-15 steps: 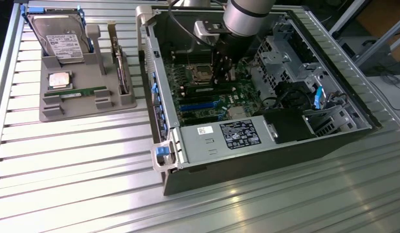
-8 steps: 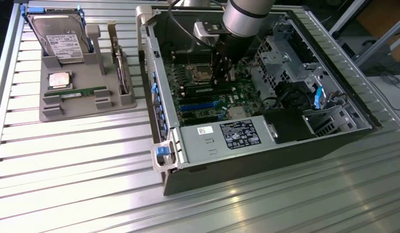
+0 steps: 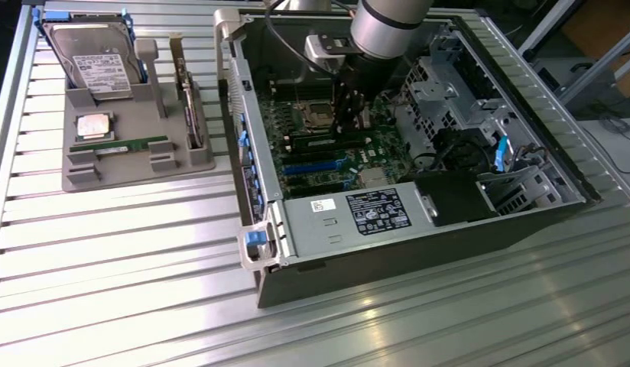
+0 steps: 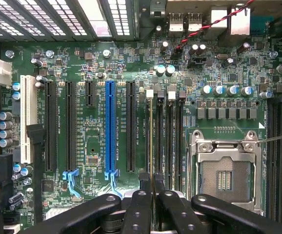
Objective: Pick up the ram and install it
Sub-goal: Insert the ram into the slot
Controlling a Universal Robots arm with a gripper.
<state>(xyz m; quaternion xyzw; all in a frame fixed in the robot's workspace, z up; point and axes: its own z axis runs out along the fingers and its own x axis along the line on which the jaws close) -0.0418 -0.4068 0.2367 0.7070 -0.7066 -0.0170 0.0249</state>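
The ram (image 4: 152, 141) stands edge-on, gripped between the nearly closed fingers (image 4: 144, 183), at a slot of the motherboard (image 4: 97, 68) inside the case (image 3: 397, 264). In the exterior view a second ram (image 3: 131, 145) lies in the tray (image 3: 121, 177), at 9 o'clock from the case, on the bench (image 3: 141, 260).

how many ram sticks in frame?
2. One ram lies in the grey holder beside the case; the second ram stands edge-on in the shut pincer at the memory slots. Others may be hidden.
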